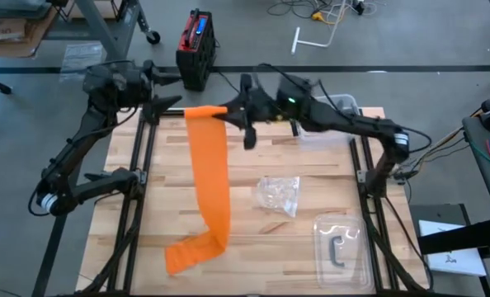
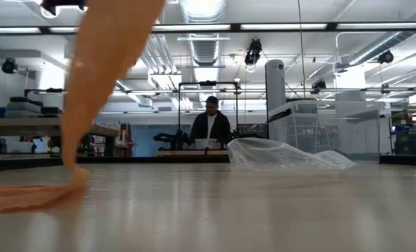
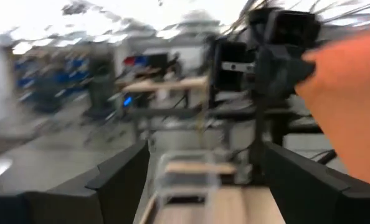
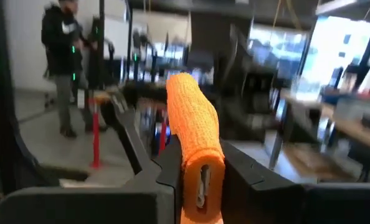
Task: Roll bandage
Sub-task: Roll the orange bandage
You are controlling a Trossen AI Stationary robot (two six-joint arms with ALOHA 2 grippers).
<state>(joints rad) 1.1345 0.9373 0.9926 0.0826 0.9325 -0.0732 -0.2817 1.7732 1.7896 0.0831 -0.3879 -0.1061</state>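
Note:
The bandage (image 1: 210, 177) is a long bright orange strip. Its top end is held up over the table's far edge, and it slants down toward the near edge. In the low view the bandage (image 2: 103, 84) comes down to the tabletop. My right gripper (image 1: 226, 110) reaches in level from the right and is shut on that top end; its wrist view shows the bandage (image 4: 194, 118) between the fingers. My left gripper (image 1: 172, 91) stands open just left of the top end, touching nothing. In its wrist view the bandage (image 3: 350, 112) lies beyond one finger. My right gripper pinches the bandage's top end (image 4: 200, 158) between its two fingers (image 4: 163, 171), with the cloth folded over there. The fingers lie level, coming from the table's right side. The strip hangs below them; its lower end (image 1: 189, 254) lies folded on the table near the front edge.
A crumpled clear plastic wrapper (image 1: 280, 195) lies right of the strip. A clear plastic shell (image 1: 342, 247) with a dark piece in it sits at the near right, and a clear box (image 1: 342, 104) stands at the far right. A person (image 2: 211, 122) stands beyond the table.

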